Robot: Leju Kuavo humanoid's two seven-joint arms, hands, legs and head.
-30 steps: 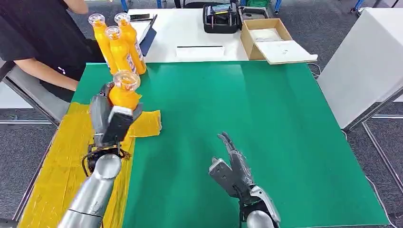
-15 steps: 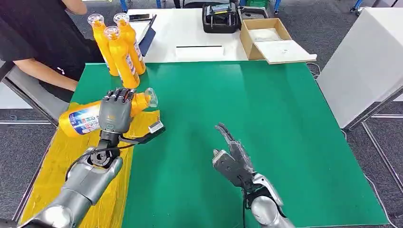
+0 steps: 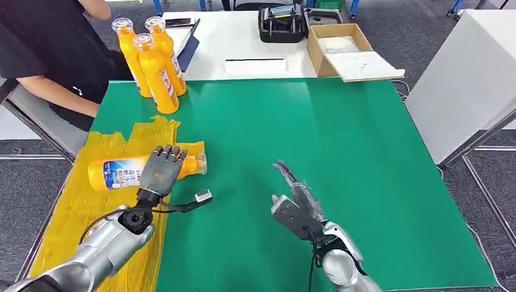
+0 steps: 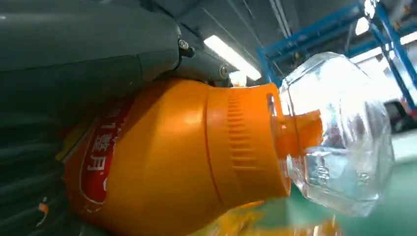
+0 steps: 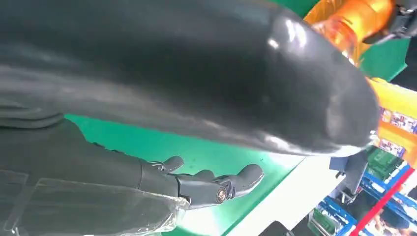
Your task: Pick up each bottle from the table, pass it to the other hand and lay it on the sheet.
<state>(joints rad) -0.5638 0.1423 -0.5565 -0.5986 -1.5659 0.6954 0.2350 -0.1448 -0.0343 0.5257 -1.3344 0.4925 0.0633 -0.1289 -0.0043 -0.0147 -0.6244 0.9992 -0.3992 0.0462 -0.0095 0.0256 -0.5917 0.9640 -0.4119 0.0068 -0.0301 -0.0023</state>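
While your left hand grasps it, the orange bottle, blue-white label and clear cap, lies sideways on the yellow sheet; your right hand hovers released, fingers spread.

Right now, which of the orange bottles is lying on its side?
The bottle on the yellow sheet, under the left hand: this lying bottle has its clear cap toward the green mat. The three standing bottles are upright at the table's far left corner.
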